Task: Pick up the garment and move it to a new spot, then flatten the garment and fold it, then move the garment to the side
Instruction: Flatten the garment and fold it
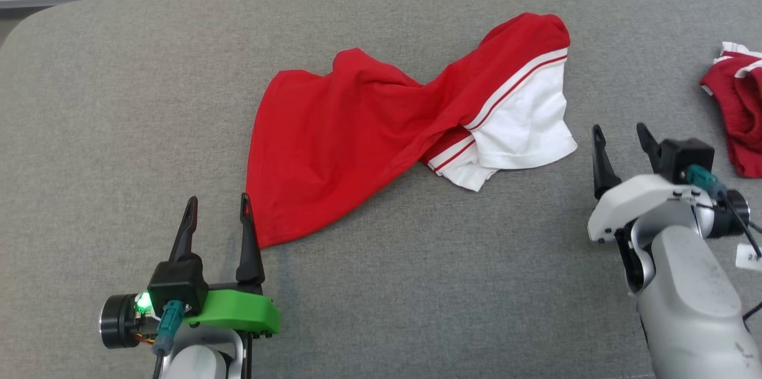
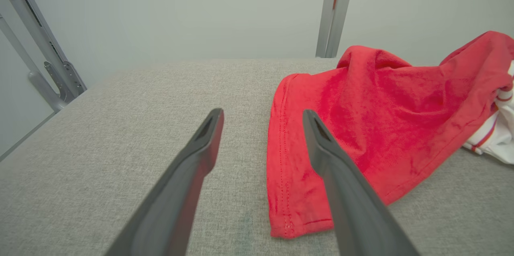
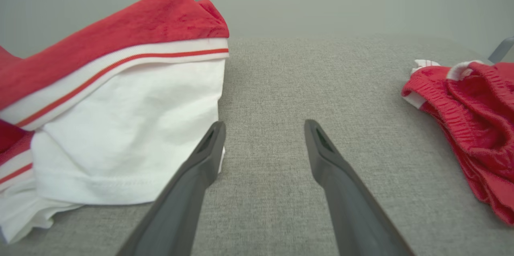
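Note:
The garment (image 1: 369,129) is a red shirt with white, red-striped sleeves, lying twisted and crumpled across the middle of the grey table (image 1: 417,284). Its red hem corner (image 2: 297,207) lies just by my left gripper (image 1: 218,205), which is open and empty at the lower left. My right gripper (image 1: 619,135) stands open at the right, just beside the white sleeve (image 3: 120,135), holding nothing. In the left wrist view the hem edge is seen beyond the left gripper, between its fingers. In the right wrist view the right gripper (image 3: 265,127) has bare table between its fingers.
A second red garment with white trim (image 1: 738,111) lies bunched at the table's right edge, also in the right wrist view (image 3: 470,119). The table's rounded far left corner and a pale wall lie beyond. Metal frame posts (image 2: 335,11) stand behind the table.

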`<state>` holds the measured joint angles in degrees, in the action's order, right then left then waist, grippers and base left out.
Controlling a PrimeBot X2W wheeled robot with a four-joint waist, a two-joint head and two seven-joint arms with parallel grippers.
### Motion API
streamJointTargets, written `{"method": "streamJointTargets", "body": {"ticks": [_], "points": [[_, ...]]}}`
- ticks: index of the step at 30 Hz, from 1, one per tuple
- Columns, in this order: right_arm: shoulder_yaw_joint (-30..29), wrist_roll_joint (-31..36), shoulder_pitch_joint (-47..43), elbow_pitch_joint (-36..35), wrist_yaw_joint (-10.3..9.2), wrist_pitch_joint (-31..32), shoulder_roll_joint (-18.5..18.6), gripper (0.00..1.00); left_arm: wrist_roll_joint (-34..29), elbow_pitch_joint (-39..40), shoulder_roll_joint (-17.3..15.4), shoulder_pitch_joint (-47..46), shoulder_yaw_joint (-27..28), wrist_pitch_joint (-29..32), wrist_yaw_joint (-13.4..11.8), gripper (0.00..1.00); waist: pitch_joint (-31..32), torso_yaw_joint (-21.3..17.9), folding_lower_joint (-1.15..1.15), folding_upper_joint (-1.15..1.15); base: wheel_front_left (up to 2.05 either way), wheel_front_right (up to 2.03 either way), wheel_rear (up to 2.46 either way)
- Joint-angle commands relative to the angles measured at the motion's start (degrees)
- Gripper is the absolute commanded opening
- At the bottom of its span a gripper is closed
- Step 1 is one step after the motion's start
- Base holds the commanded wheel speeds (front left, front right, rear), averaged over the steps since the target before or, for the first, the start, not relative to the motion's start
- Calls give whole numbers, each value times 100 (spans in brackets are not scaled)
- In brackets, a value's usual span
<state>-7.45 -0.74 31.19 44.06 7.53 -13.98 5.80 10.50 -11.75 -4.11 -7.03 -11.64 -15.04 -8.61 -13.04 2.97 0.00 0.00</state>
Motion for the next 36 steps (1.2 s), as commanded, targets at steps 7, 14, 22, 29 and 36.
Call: {"method": "streamJointTargets", "body": {"ticks": [7, 14, 22, 29, 36], "points": [[-255, -220, -1210, -1146, -10, -121, -265, 100, 343, -79, 57, 245, 226, -17, 289, 100, 238, -220, 0, 0, 0, 0, 0], [324, -687, -1921, -2009, -10, -122, -281, 100, 464, -235, 83, 538, 393, -17, 545, 100, 663, -273, 0, 0, 0, 0, 0], [711, -770, -2357, -2389, -10, -122, -282, 100, 433, -150, 110, 927, 492, -17, 559, 100, 1198, -268, 0, 0, 0, 0, 0], [724, -724, -2489, -2417, -10, -121, -284, 100, 442, -43, 119, 1094, 413, -17, 503, 100, 1347, -246, 0, 0, 0, 0, 0], [710, -664, -2492, -2431, -10, -122, -284, 100, 607, -47, 121, 1118, 292, -17, 460, 100, 1337, -221, 0, 0, 0, 0, 0]]}}
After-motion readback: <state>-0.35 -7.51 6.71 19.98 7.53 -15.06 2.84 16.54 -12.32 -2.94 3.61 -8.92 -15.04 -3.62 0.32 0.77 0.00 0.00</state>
